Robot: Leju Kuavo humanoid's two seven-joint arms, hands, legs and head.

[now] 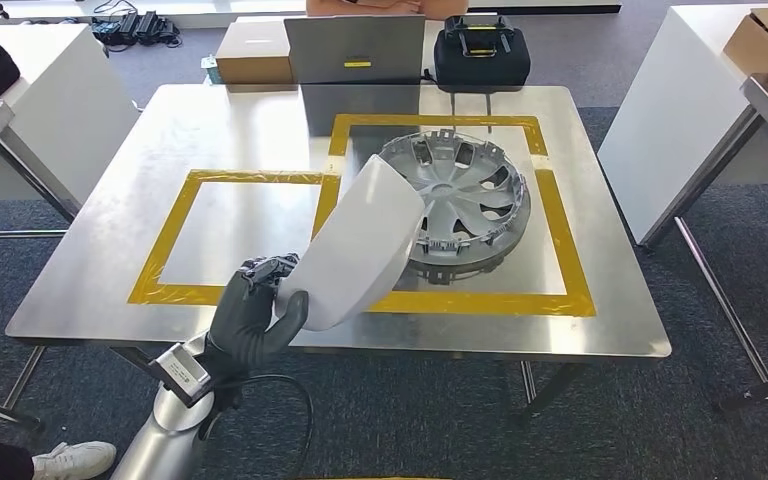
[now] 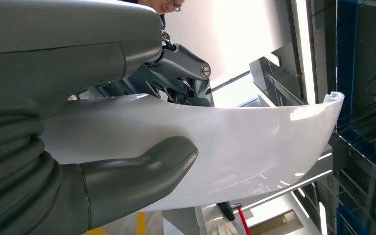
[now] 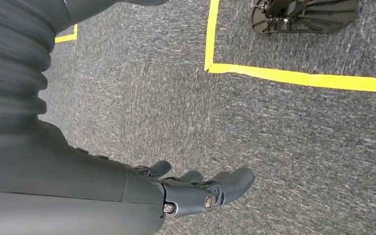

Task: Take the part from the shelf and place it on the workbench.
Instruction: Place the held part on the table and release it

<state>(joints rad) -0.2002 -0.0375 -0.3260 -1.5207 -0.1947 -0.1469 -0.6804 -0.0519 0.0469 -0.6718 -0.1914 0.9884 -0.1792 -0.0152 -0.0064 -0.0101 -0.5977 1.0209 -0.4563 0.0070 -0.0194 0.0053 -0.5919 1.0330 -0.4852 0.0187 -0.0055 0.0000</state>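
From the head view, the left hand (image 1: 253,322) grips the lower edge of a white part (image 1: 362,246), a smooth, glossy curved panel with a rounded outline. The part is tilted up over the near side of the steel workbench (image 1: 100,280), its upper end overlapping the silver wheel cover (image 1: 470,200) that lies inside the yellow tape frame (image 1: 560,240). A grey laptop (image 1: 354,48) and a black case (image 1: 481,53) stand at the table's far edge.

In the left wrist view, the thumb (image 2: 142,171) presses on the part's shiny white face, with the darker fingers (image 2: 186,73) clamped behind it.

In the right wrist view, the right hand (image 3: 196,188) hangs above grey carpet (image 3: 274,147) marked with yellow floor tape (image 3: 298,77), its fingers extended, slightly apart and holding nothing.
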